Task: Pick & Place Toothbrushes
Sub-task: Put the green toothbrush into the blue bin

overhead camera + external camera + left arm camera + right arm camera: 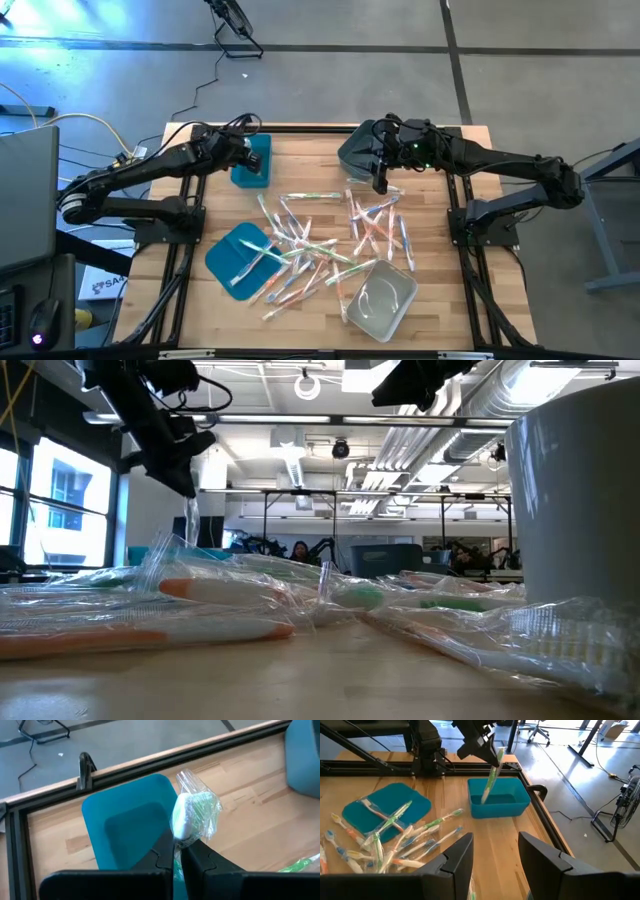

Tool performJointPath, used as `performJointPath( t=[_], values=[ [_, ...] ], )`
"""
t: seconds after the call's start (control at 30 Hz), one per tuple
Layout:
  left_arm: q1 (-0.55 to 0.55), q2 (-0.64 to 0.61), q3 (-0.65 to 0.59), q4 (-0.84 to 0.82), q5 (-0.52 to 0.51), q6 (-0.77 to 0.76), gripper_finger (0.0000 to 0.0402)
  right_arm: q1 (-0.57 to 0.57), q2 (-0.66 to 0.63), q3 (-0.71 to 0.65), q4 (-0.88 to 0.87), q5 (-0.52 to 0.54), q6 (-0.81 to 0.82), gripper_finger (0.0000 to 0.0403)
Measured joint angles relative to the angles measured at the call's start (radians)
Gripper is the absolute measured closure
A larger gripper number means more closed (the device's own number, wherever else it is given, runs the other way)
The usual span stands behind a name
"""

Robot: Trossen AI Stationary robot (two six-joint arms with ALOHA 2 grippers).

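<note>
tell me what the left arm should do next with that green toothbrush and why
Probably open the fingers and let it drop. The left gripper is shut on a wrapped green toothbrush, which hangs nearly upright with its lower end already inside the teal bin. The right gripper waits open near the grey bin, away from the drop.

Left claw point(177, 851) clamps wrapped green toothbrush point(194, 815) above teal bin point(127, 822).

Wooden table point(440, 300) bears bins — teal point(252, 160), grey point(358, 150), clear point(382, 300) — plus a teal lid point(232, 255).
</note>
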Motion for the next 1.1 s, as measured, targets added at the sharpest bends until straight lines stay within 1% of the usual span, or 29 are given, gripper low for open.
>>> performJointPath(
  t=[0.17,0.27,0.37,0.6,0.77,0.87,0.97,1.1],
  values=[
    [0.000,0.033,0.000,0.000,0.001,-0.008,0.0393,0.000,0.000,0.000,0.000,0.000,0.000,0.0255],
    [0.000,0.047,0.000,0.000,0.000,-0.028,0.0384,0.000,0.000,0.000,0.000,0.000,0.000,0.0255],
    [0.000,0.058,0.000,0.000,-0.001,-0.044,0.0361,0.000,0.000,0.000,-0.001,0.000,0.000,0.0255],
    [0.000,0.088,0.000,-0.003,-0.025,-0.058,0.0287,0.000,0.000,0.000,-0.001,0.000,0.000,0.0255],
    [0.000,0.103,-0.001,-0.002,-0.097,-0.058,0.0246,0.000,0.000,0.000,-0.002,0.000,0.001,0.0255],
    [0.000,0.104,-0.001,-0.002,-0.123,-0.040,0.0236,0.000,0.000,0.000,-0.002,0.000,0.002,0.0255],
    [0.000,0.104,-0.001,-0.001,-0.150,-0.006,0.0234,0.000,0.000,0.000,-0.002,0.000,0.003,0.0255],
    [0.000,0.104,-0.001,0.003,-0.168,0.004,0.0234,0.000,0.000,0.000,-0.002,0.000,0.004,0.0255]
  ],
)
